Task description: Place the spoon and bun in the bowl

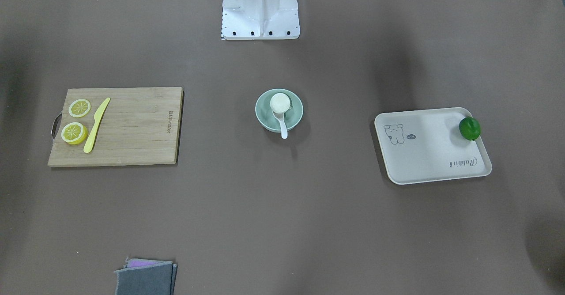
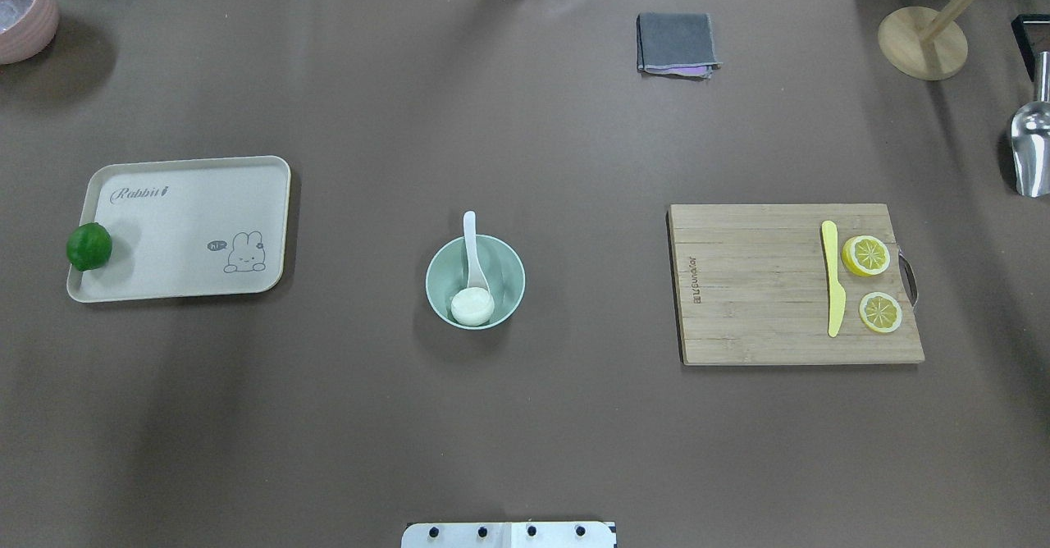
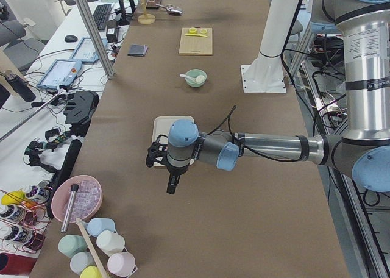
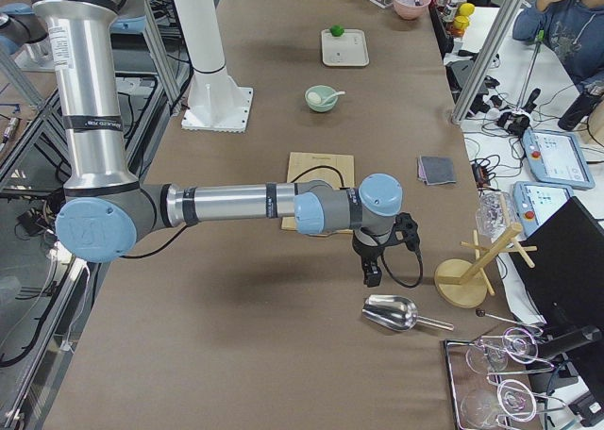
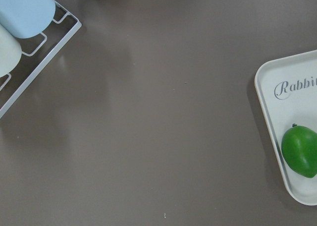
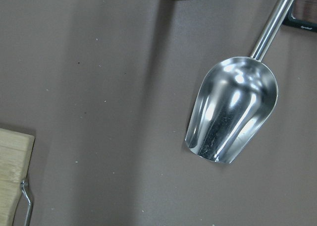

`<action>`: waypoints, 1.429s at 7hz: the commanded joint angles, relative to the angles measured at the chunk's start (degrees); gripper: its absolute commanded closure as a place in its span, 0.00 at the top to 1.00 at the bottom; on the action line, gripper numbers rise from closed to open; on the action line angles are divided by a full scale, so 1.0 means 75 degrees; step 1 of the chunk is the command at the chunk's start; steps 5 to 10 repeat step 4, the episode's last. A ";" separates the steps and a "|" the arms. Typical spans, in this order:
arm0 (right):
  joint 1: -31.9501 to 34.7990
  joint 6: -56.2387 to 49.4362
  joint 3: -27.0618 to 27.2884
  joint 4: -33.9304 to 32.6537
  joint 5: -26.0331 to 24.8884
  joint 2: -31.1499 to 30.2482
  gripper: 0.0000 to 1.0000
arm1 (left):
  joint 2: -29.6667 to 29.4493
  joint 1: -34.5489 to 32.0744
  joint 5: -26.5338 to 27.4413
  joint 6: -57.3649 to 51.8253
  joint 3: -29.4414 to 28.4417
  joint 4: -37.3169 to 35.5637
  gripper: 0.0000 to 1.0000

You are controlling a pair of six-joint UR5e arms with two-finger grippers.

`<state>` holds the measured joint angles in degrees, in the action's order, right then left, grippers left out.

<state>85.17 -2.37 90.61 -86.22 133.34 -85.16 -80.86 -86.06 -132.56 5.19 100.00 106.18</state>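
The pale mint-green bowl (image 2: pixel 506 273) stands at the table's middle. The white bun (image 2: pixel 472 306) lies inside it on the robot's side. The white spoon (image 2: pixel 470 240) rests with its scoop in the bowl and its handle over the far rim. The front-facing view shows the same: bun (image 1: pixel 280 102) and spoon (image 1: pixel 283 129) in the bowl (image 1: pixel 258 109). My left gripper (image 3: pixel 172 185) hangs off the tray's outer end, far from the bowl. My right gripper (image 4: pixel 372 274) hangs past the cutting board, near a metal scoop. I cannot tell whether either is open or shut.
A beige tray (image 2: pixel 180 203) with a green lime (image 2: pixel 89 246) lies on my left. A wooden cutting board (image 2: pixel 755 285) with a yellow knife (image 2: pixel 834 277) and two lemon slices (image 2: pixel 866 255) lies on my right. A grey cloth (image 2: pixel 676 43), a metal scoop (image 6: pixel 233 114) and a wooden stand (image 2: pixel 922 43) lie farther out.
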 commanded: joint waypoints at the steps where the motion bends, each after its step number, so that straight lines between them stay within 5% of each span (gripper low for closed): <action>1: 0.0012 0.0000 0.0282 0.0000 0.0022 -0.0083 1.00 | 0.0058 0.0013 -0.0020 -0.0001 -0.0068 0.0011 0.98; 10: 0.0152 -0.0082 0.0572 0.0000 0.0173 -0.0480 1.00 | 0.0153 -0.0022 -0.0020 -0.0013 0.0084 -0.0001 0.98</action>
